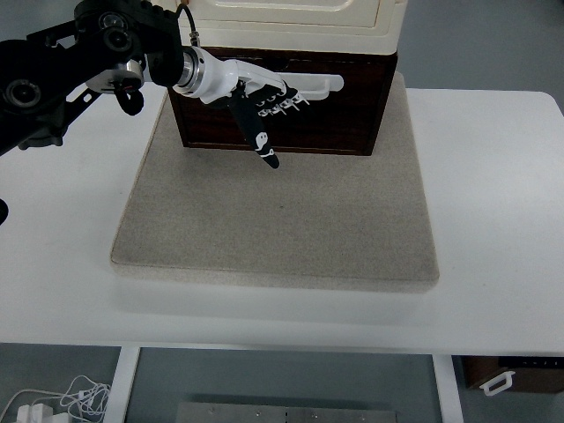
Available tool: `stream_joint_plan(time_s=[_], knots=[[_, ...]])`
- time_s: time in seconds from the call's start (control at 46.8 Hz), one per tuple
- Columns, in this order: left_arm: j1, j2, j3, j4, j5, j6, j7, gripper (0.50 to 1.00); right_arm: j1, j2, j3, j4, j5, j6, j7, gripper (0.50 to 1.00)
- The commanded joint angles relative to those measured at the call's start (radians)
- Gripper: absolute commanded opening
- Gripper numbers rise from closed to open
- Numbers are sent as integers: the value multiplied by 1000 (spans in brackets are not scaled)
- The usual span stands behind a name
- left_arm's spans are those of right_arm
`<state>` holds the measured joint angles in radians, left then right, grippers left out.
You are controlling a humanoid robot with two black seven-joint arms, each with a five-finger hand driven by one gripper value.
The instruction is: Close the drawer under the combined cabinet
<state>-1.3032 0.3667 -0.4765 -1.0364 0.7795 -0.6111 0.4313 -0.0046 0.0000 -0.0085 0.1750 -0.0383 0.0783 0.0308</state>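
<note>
A cream cabinet (pixel 300 22) sits on top of a dark brown wooden drawer unit (pixel 352 106) at the back of the table. The drawer front looks flush with the unit's body. My left hand (pixel 282 92) comes in from the upper left on a black arm (pixel 79 62). Its black fingers with white markings (pixel 317 85) are over the long white handle on the drawer front, and the black thumb (pixel 260 141) points down toward the mat. The hand holds nothing. Whether the fingers touch the wood is hard to tell.
The cabinet stands on a grey felt mat (pixel 273 220) laid on a white table (pixel 493 194). White cables (pixel 62 401) lie on the floor at the lower left, below the table's front edge.
</note>
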Motion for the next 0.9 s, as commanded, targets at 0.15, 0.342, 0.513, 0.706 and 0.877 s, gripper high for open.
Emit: stream_joint_plan(time_s=[0.15, 0.342, 0.513, 0.706, 0.877], knots=[[15, -12, -120, -24, -54, 0, -29, 1000, 0, 0, 1, 0, 0, 0, 0, 952], [18, -15, -215, -50, -180, 0, -88, 1000, 0, 0, -1, 0, 0, 0, 0, 952], [18, -32, -335, -59, -235, 0, -127, 1000, 0, 0, -1, 0, 0, 0, 0, 952], [18, -72, -493, -56, -250, 0, -177, 1000, 0, 0, 1, 0, 0, 0, 0, 952], [18, -104, -625, -48, -249, 0, -252, 1000, 0, 0, -1, 0, 0, 0, 0, 952]])
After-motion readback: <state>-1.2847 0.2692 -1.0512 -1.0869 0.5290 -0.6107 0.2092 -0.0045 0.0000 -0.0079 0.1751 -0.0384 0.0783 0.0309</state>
